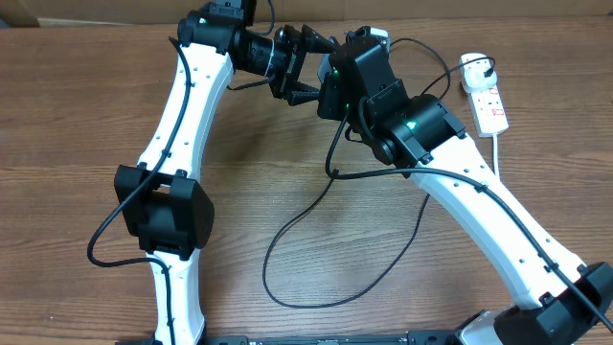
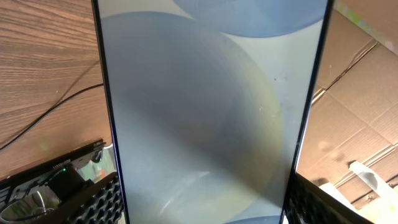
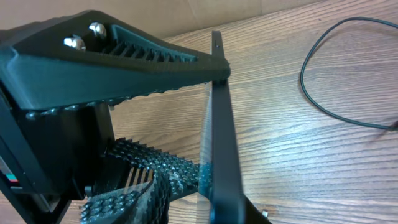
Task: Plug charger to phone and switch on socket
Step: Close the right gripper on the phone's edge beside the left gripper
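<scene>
The phone (image 2: 211, 112), black-framed with a pale blue screen, is held off the table at the back centre. My left gripper (image 1: 303, 71) is shut on its two long edges, and its screen fills the left wrist view between the jaws (image 2: 205, 208). The right wrist view shows the phone edge-on (image 3: 221, 137). My right gripper (image 1: 335, 94) is right against the phone. The charger's thin black cable (image 1: 287, 230) rises from the table into that gripper; the connector tip is mostly hidden. The black plug (image 1: 476, 67) sits in the white socket (image 1: 488, 101) at the back right.
The charger cable lies in a wide loop on the wooden table between the two arms and also shows in the right wrist view (image 3: 311, 87). The socket's thick white cord (image 1: 497, 153) runs forward. Cardboard (image 2: 354, 93) stands behind the table.
</scene>
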Robot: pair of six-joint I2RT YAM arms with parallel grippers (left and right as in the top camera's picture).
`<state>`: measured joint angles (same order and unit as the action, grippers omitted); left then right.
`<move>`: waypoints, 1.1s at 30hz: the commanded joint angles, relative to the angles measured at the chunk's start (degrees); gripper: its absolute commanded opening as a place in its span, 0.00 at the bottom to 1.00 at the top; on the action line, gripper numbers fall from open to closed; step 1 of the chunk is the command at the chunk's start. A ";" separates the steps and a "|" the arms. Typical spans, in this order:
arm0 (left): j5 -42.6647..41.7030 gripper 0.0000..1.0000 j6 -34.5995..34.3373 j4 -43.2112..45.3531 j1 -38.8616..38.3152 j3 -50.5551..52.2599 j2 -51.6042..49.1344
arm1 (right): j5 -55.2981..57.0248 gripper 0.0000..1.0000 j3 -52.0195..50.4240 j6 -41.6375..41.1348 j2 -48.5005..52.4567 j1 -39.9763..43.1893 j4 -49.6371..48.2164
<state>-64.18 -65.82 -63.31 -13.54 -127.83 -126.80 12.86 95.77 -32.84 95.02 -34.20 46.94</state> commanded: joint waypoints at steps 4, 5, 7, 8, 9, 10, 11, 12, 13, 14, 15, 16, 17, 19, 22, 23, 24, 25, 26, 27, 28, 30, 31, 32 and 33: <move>-1.42 0.72 1.55 0.39 -0.87 -1.31 1.99 | 0.68 0.22 1.33 0.33 0.37 0.20 -1.03; -1.40 0.72 1.55 0.39 -0.87 -1.33 1.99 | 0.68 0.22 1.33 0.33 0.37 0.20 -0.98; -1.38 0.72 1.57 0.39 -0.92 -1.33 1.99 | 0.70 0.22 1.33 0.33 0.37 0.20 -0.81; -1.36 0.72 1.75 0.39 -1.03 -1.33 1.99 | 0.92 0.22 1.33 0.33 0.37 0.20 -0.72; -1.22 0.72 2.03 0.39 -1.11 -1.33 1.99 | 1.33 0.22 1.33 0.31 0.37 0.20 -0.57; -0.98 0.72 2.23 0.44 -1.16 -1.33 1.99 | 1.64 0.22 1.33 0.33 0.37 0.20 -0.48; -0.46 0.71 2.60 0.61 -1.25 -1.33 1.99 | 1.95 0.22 1.33 0.31 0.37 0.20 -0.33; 0.28 0.71 2.78 0.63 -1.36 -1.31 1.99 | 2.16 0.22 1.33 0.33 0.37 0.20 -0.15; 0.79 0.72 2.86 0.63 -1.42 -1.33 1.99 | 2.23 0.22 1.33 0.33 0.37 0.20 -0.13; 1.20 0.71 2.84 0.63 -1.51 -1.33 1.99 | 2.38 0.22 1.33 0.33 0.37 0.20 -0.04; 1.42 0.71 2.84 0.63 -1.55 -1.31 1.99 | 2.60 0.22 1.33 0.33 0.37 0.20 0.09; 1.44 0.71 2.86 0.66 -1.57 -1.33 1.99 | 2.67 0.22 1.33 0.31 0.37 0.20 0.15; 1.46 0.71 3.06 0.98 -1.77 -1.31 1.99 | 3.08 0.22 1.33 0.31 0.37 0.20 0.42; 1.44 0.71 3.06 1.79 -1.86 -1.33 1.99 | 4.33 0.20 1.33 0.28 0.37 0.20 1.18; 1.81 0.70 3.04 2.73 -1.88 -1.33 1.99 | 5.14 0.19 1.33 0.31 0.37 0.20 1.79; 1.99 0.70 3.04 2.71 -1.88 -1.33 1.99 | 5.11 0.19 1.33 0.28 0.37 0.20 1.81; 2.03 0.70 3.04 2.71 -1.88 -1.33 1.99 | 5.09 0.19 1.33 0.28 0.37 0.20 1.81; 1.99 0.70 3.02 2.71 -1.88 -1.31 1.99 | 5.11 0.18 1.33 0.26 0.37 0.20 1.79; 2.01 0.70 3.02 2.71 -1.90 -1.33 1.99 | 5.11 0.18 1.33 0.09 0.37 0.20 1.77; 2.01 0.70 3.02 2.71 -1.90 -1.31 1.99 | 5.11 0.18 1.33 0.04 0.37 0.20 1.75; 2.01 0.70 3.02 2.71 -1.92 -1.33 1.99 | 5.11 0.18 1.33 0.04 0.37 0.20 1.64; 2.01 0.70 3.02 2.71 -1.90 -1.31 1.99 | 5.11 0.18 1.33 0.02 0.37 0.20 1.44; 2.01 0.70 3.02 2.73 -1.92 -1.33 1.99 | 5.11 0.18 1.33 -0.17 0.39 0.20 1.31; 2.03 0.71 3.02 2.71 -1.97 -1.31 1.99 | 5.09 0.18 1.33 -0.37 0.44 0.20 1.22; 2.01 0.71 3.02 2.71 -2.03 -1.31 1.99 | 5.09 0.18 1.33 -0.37 0.48 0.20 1.20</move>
<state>-60.95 -64.29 -61.01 -15.03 -127.83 -126.80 16.95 95.77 -32.82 95.02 -34.22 48.56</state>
